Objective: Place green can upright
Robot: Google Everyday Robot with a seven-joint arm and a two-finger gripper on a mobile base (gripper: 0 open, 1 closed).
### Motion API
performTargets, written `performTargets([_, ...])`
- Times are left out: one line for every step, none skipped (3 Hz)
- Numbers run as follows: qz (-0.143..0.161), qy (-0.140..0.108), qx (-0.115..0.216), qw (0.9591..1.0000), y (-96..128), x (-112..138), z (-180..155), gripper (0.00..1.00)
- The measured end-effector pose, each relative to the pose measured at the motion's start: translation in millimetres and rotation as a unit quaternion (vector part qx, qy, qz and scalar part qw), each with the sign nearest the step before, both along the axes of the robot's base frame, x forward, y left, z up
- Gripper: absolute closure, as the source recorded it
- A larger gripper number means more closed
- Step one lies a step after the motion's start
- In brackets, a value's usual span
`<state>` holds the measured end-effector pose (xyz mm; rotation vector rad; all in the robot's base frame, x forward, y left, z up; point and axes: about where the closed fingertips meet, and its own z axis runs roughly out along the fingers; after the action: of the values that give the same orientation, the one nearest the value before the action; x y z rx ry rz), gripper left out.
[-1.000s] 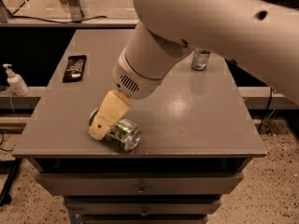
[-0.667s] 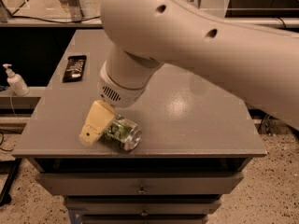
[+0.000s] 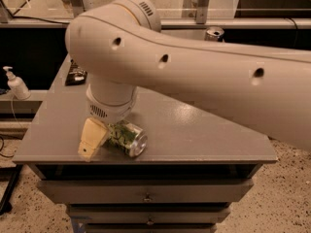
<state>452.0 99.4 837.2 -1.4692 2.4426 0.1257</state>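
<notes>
The green can (image 3: 127, 138) lies on its side near the front left edge of the grey table (image 3: 199, 135), with one silver end facing front right. My gripper (image 3: 97, 141) hangs down from the big white arm (image 3: 194, 76) and is right at the can's left end, touching or very close to it. The wrist hides the far side of the can.
A slim silver can (image 3: 214, 33) stands at the table's back, partly behind the arm. A black device (image 3: 76, 74) lies at the back left. A white pump bottle (image 3: 16, 83) stands on a lower shelf to the left. Drawers (image 3: 146, 197) sit under the tabletop.
The arm has swung lower and leftward and now covers most of the table. The gripper has shifted slightly left at the can. The can still lies on its side in about the same place.
</notes>
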Motion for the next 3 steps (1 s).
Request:
performTargets([-0.004,0.000,-0.021,0.9998,2.5,1.4,-9.5,0.18])
performTargets([-0.009,0.002,-0.032,0.9995,2.1,4.1,-14.3,0.42])
performTargets([-0.010,0.003,-0.038,0.9992,0.5,7.5,-13.9,0.65])
